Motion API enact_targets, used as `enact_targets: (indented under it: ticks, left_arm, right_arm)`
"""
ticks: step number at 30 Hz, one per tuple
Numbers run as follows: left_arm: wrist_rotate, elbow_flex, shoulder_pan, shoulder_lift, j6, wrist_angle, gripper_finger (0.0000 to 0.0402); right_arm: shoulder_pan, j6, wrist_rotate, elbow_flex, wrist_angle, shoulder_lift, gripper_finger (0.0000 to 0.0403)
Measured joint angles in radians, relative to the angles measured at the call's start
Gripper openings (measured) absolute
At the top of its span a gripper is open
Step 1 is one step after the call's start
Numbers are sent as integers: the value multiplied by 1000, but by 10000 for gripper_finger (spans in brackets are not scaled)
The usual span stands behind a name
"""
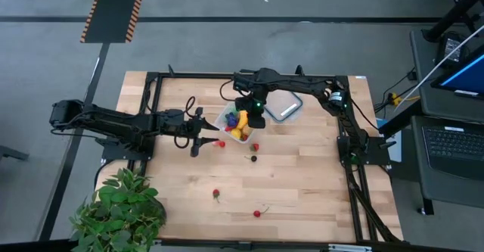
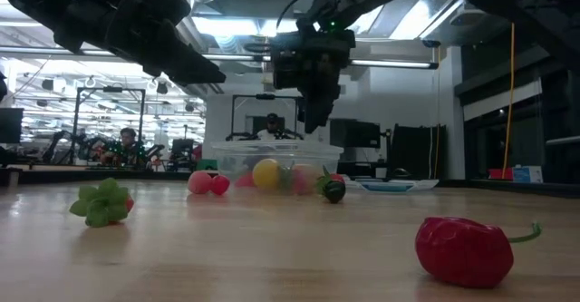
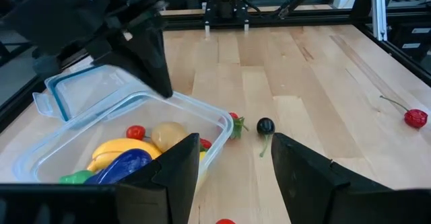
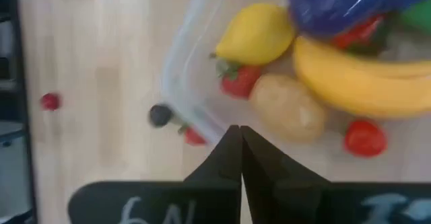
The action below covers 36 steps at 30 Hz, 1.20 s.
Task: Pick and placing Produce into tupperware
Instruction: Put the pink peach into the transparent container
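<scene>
The clear tupperware [image 1: 231, 123] stands at the table's middle and holds a banana [image 4: 357, 83], a lemon [image 4: 256, 32], a tan potato [image 4: 289, 106], a blue-purple piece [image 4: 350, 2] and small red pieces. My right gripper [image 4: 240, 150] hangs shut just above the tub [image 2: 272, 157], with nothing between its fingers. My left gripper [image 3: 232, 177] is open, held well above the table on the tub's left side, with a red piece [image 1: 221, 143] just beyond its fingertips. Loose produce lies on the wood: a red piece [image 1: 255, 147], a dark one [image 1: 252, 158] and two red ones [image 1: 216, 194] [image 1: 258, 213] nearer the front.
The flat clear lid [image 1: 283, 107] with a blue-grey rim lies right of the tub, under the right arm. A leafy potted plant [image 1: 121, 210] stands at the near left corner. In the low view a red pepper [image 2: 462, 248] and a green-leafed red piece [image 2: 104, 202] lie close to the camera.
</scene>
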Motion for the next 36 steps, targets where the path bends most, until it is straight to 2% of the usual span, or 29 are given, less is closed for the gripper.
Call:
enact_targets:
  ticks: [6,14,17,20,25,29,36]
  left_arm:
    - [0,0,0,0,0,0,179]
    - [0,0,-2,0,-1,1,179]
    - [0,0,-3,0,-1,1,179]
    - [0,0,-3,0,-1,1,179]
    - [0,0,-3,0,-1,5,179]
    - [0,0,-3,0,-2,16,179]
    - [0,0,-3,0,-2,66,179]
  right_arm:
    - [2,-23,-38,0,-125,-34,3]
    - [46,-11,-37,-6,-111,-131,2]
    - [69,10,-37,-68,-63,-214,2]
    - [95,52,-36,-199,60,-320,1]
    - [125,135,-29,-501,344,-542,1]
    - [125,197,31,-743,578,-717,1]
    - [125,215,54,-1145,1132,-967,3]
